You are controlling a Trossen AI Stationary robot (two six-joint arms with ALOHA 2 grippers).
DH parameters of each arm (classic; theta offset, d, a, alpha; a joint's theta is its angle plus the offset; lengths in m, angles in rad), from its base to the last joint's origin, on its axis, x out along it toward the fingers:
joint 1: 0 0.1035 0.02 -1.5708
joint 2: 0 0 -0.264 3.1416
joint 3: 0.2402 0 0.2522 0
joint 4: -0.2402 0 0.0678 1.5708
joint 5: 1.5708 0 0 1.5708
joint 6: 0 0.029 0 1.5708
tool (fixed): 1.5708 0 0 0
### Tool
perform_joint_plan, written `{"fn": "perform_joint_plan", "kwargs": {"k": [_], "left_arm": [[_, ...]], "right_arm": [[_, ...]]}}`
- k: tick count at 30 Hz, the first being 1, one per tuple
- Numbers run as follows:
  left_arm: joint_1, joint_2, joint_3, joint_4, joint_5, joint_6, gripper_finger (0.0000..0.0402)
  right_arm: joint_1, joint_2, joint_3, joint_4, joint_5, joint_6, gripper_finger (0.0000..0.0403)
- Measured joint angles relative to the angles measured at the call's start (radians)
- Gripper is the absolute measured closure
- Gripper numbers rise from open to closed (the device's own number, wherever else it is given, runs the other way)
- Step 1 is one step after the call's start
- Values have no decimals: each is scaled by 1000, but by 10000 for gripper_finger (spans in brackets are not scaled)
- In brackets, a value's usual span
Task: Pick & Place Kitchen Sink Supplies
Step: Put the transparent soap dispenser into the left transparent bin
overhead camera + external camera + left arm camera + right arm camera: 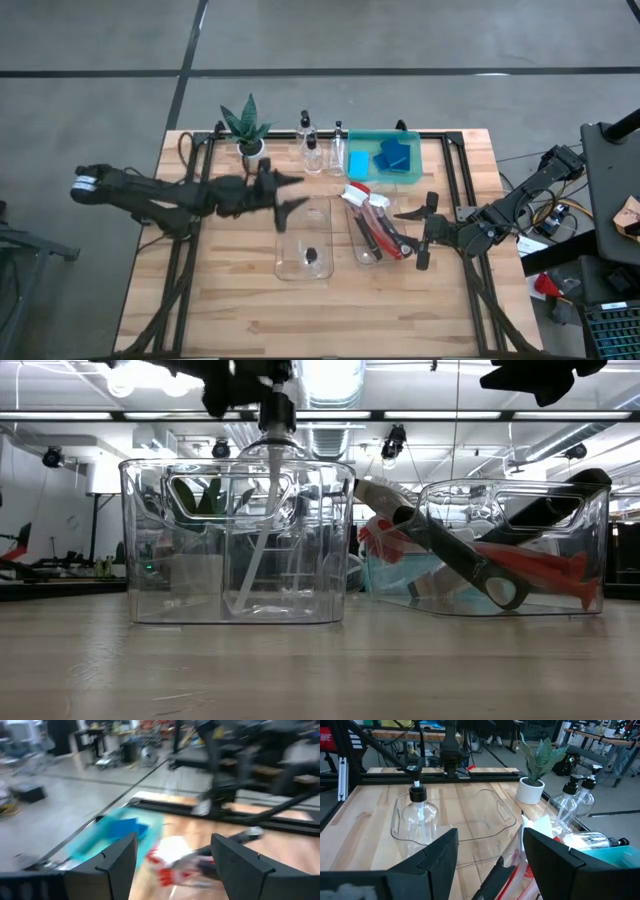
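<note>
Two clear bins sit side by side mid-table. The left bin holds one bottle, standing upright with its black top up. The right bin holds the brushes: at least one red brush and one black-handled brush lie slanted in it, handles overlapping; the exact count in the pile cannot be told. In the low view one black handle leans across the bin and a red one lies beneath it.

Behind the bins, three more bottles stand close together near the far edge, between the plant and the green tray. That makes four bottles in all. The tray holds the blue sponges: a light blue one beside darker ones stacked together, at least three in total.

The left gripper hangs over the far left corner of the left bin, above the table, its jaws spread wide and holding nothing. The right gripper is just beside the right bin's right wall, jaws also wide apart and empty. From the right wrist, the bottle in the left bin shows clearly ahead, apart from both fingers.
</note>
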Motion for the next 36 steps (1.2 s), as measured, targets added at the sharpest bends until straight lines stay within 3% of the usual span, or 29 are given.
{"fn": "perform_joint_plan", "kwargs": {"k": [5,14,25,36], "left_arm": [[168,35,-1,-28,83,-24,148],[377,156,-3,-37,81,-49,111],[460,342,14,79,83,4,110],[514,439,80,123,117,21,110]], "right_arm": [[0,0,0,0,0,0,181],[0,0,0,-1,-1,0,181],[0,0,0,-2,-2,-1,181],[0,1,-2,-4,-4,-4,181]]}}
